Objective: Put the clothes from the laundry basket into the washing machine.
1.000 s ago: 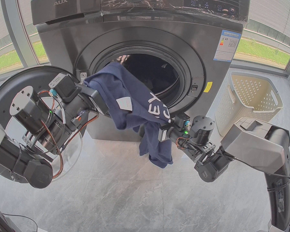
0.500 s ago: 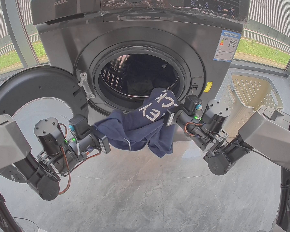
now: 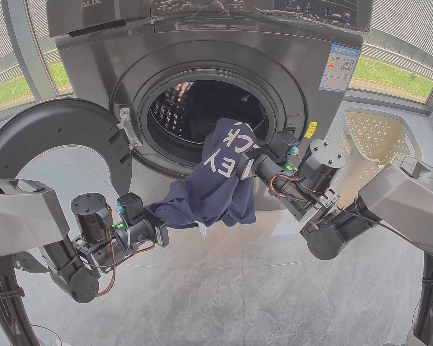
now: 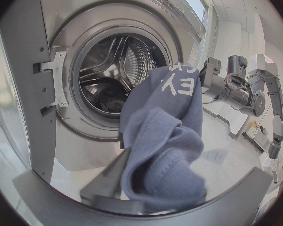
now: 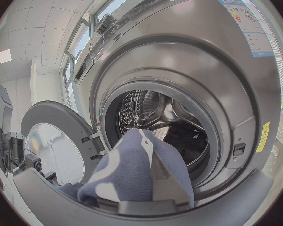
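A navy sweatshirt point(image 3: 216, 183) with white letters hangs between my two grippers, in front of the lower rim of the washing machine point(image 3: 207, 49) drum opening. My right gripper point(image 3: 243, 162) is shut on its upper end, just below and right of the opening. My left gripper point(image 3: 161, 224) is opening on its lower end, low near the floor. The cloth wraps both sets of fingers, as seen in the left and right wrist views. Dark clothes point(image 5: 185, 142) lie inside the drum. The cream laundry basket point(image 3: 375, 145) stands right of the machine.
The round machine door point(image 3: 53, 140) stands swung open on the left, close above my left arm. Grey tiled floor point(image 3: 226, 289) spreads open in front. Windows run behind the machine on both sides.
My left gripper dropped from beside the opening to near the floor, pulling the sweatshirt's end down. My right gripper rose toward the opening's rim, lifting the lettered end.
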